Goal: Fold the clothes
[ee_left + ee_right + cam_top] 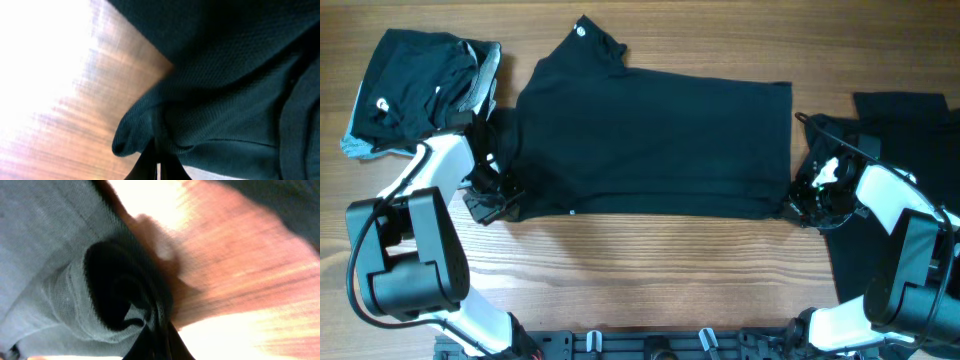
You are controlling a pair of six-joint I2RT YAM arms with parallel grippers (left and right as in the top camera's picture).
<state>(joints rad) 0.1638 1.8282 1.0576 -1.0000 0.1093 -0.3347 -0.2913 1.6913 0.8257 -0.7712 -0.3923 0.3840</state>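
Observation:
A black T-shirt (655,140) lies spread across the middle of the wooden table, its collar with a small white tag (582,30) at the far left top. My left gripper (505,205) is shut on the shirt's near left corner; the left wrist view shows the cloth (225,90) bunched between the fingers (157,162). My right gripper (800,207) is shut on the shirt's near right corner; in the right wrist view the fabric (55,260) curls around the fingers (157,340).
A crumpled pile of black clothes with a light grey-blue piece (415,90) lies at the far left. Another black garment (905,110) lies at the right edge. Bare wood (660,270) runs along the near side.

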